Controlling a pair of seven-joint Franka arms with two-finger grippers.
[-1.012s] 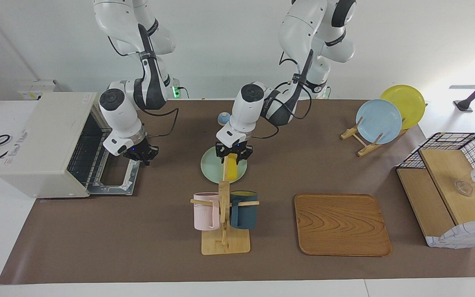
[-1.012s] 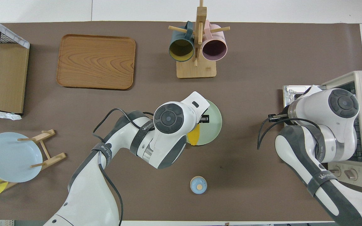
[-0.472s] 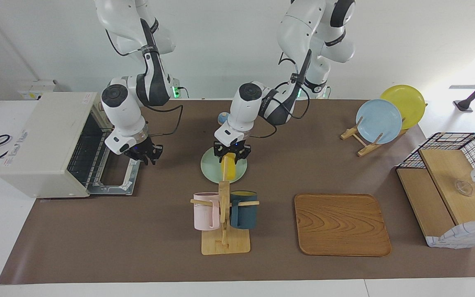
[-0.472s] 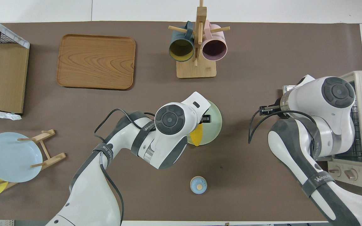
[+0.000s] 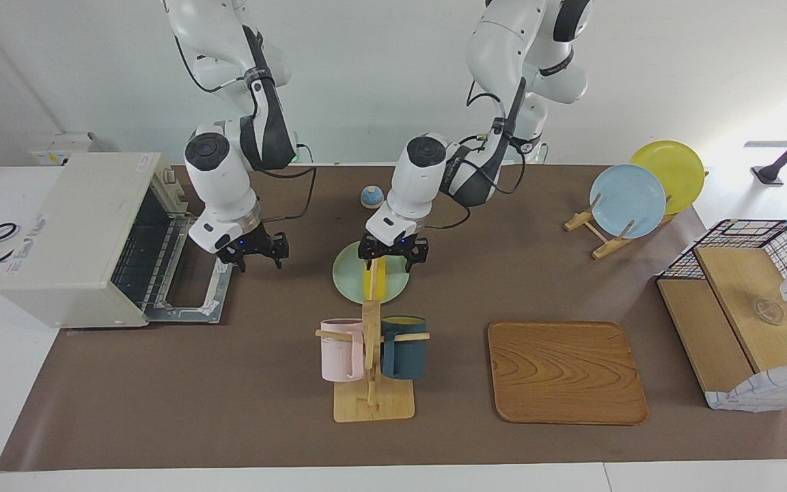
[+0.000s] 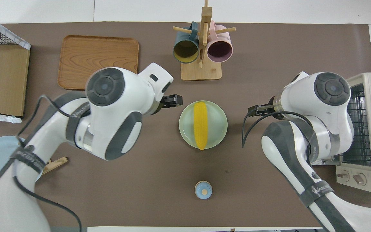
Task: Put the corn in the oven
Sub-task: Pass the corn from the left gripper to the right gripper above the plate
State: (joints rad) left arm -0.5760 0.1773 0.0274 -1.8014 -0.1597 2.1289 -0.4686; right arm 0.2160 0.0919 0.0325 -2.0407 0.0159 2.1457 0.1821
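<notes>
Corn is what I am after, though I read the scene from the biggest thing down. At the right arm's end of the table the oven (image 5: 86,236) stands with its door (image 5: 192,294) folded flat and the wire rack bare, so the way in is ready. My right gripper (image 5: 255,251), which a second ago hung shut just above that lowered door, has swung out over the bare mat between oven and green plate (image 6: 219,124), and its fingers now stand spread. My left gripper (image 5: 393,250) has changed more: a second ago it was down over the plate with the cob hanging from it, and now it is raised just beyond the plate's rim on the left arm's side, fingers apart and holding nothing. The corn (image 6: 201,125) lies flat on the green plate at mid-table, its long axis running toward and away from the robots, tip pointing at them, nearer the robots than the mug rack (image 5: 371,362). The small blue knob (image 6: 203,189) sits untouched on the mat, closer still to the robots. My judgement is that the left arm has given the cob up and the right arm, already open, is better placed to take it to the rack.
</notes>
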